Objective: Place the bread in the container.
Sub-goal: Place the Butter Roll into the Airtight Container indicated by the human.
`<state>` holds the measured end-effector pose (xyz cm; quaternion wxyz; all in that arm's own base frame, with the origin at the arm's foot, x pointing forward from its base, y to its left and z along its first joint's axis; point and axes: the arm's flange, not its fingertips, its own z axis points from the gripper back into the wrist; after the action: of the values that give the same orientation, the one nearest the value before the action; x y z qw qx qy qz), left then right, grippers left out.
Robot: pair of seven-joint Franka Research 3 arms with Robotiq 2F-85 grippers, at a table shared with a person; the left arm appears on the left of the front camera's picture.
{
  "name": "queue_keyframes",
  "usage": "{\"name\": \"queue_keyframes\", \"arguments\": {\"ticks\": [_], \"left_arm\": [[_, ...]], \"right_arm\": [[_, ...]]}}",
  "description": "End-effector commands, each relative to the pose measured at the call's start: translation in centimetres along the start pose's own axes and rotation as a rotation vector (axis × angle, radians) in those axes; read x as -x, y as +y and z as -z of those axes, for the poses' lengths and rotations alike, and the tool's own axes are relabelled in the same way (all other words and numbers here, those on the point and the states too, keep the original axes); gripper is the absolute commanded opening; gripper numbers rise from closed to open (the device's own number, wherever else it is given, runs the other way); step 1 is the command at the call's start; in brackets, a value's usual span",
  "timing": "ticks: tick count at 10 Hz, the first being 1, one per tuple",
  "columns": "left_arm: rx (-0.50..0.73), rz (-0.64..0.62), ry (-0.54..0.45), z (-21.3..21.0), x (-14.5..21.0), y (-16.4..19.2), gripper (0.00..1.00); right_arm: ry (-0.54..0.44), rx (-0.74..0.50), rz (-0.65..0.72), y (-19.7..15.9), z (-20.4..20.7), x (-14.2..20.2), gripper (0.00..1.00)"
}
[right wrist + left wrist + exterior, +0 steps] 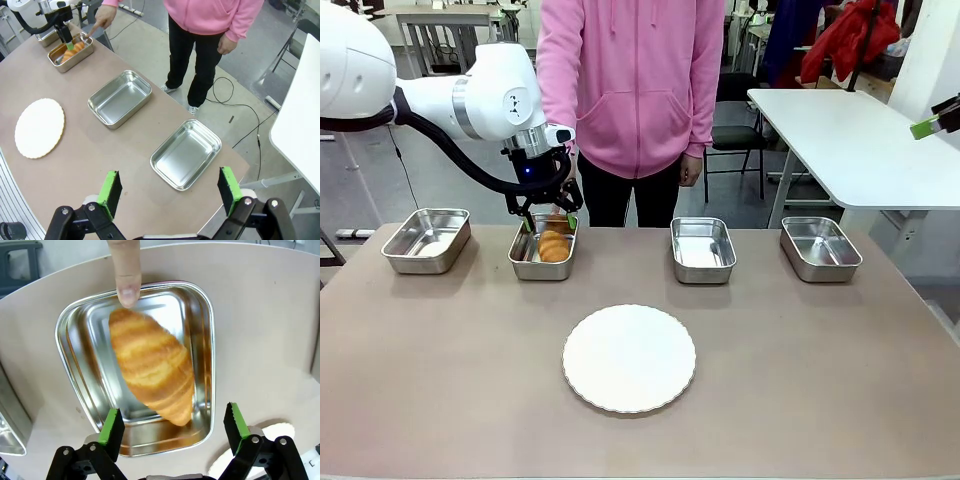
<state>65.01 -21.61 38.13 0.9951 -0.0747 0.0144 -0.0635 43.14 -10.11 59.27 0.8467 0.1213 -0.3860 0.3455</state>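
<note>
The bread (151, 372) lies inside the container (202, 315), slantwise across its floor, one darker end near the far wall and the other near the wall closest to the left gripper (172, 427). That gripper hangs just above the container with its fingers (112, 425) spread wide, one green pad on each side of the croissant's near end and neither touching it; it has hold of nothing. A person's finger (127, 275) points down at the far rim of the container, its tip just beside the bread's far end. In the front view this container (525, 262) is second from the robot's left in a row of four steel pans; the white plate (629, 358) sits nearer the middle of the desk (440, 380), the plate well apart from the container and bare. The right gripper (170, 192) hovers high over the other end of the desk, beyond the farthest pan (186, 154) from the container, its fingers wide apart and empty. I judge the placing itself done and the release made: the step in hand is the retreat. The next move calls for lifting the left gripper straight up, clear of the container's rim and of the person's finger, without brushing the bread.
</note>
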Motion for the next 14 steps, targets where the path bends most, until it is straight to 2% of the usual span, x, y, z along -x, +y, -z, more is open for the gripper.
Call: {"name": "queue_keyframes", "arguments": {"ticks": [1, 5, 7, 8, 10, 12, 14], "left_arm": [[0.0, 0.002, 0.0, -0.1, 0.0, 0.1, 1.0], [0.0, 0.002, 0.001, 0.1, 0.0, -0.1, 1.0], [-0.014, 0.021, -0.05, -3.5, 4.8, -1.1, 1.0], [0.012, 0.035, -0.072, -5.4, 8.1, -0.4, 1.0], [-0.034, 0.028, -0.122, -8.1, 14.1, 0.5, 1.0], [-0.059, 0.022, -0.167, -9.0, 20.0, 1.0, 1.0], [-0.064, 0.03, -0.209, -8.2, 24.7, 0.9, 1.0]], "right_arm": [[-0.026, -0.012, -0.005, -0.1, -0.1, -0.1, 1.0], [-0.026, -0.012, -0.005, -0.1, -0.1, -0.1, 1.0], [-0.026, -0.012, -0.005, -0.1, -0.1, -0.1, 1.0], [-0.026, -0.012, -0.005, -0.1, -0.1, -0.1, 1.0], [-0.026, -0.012, -0.005, -0.1, -0.1, -0.1, 1.0], [-0.026, -0.012, -0.005, -0.1, -0.1, -0.1, 1.0], [-0.026, -0.012, -0.005, -0.1, -0.1, -0.1, 1.0]]}}
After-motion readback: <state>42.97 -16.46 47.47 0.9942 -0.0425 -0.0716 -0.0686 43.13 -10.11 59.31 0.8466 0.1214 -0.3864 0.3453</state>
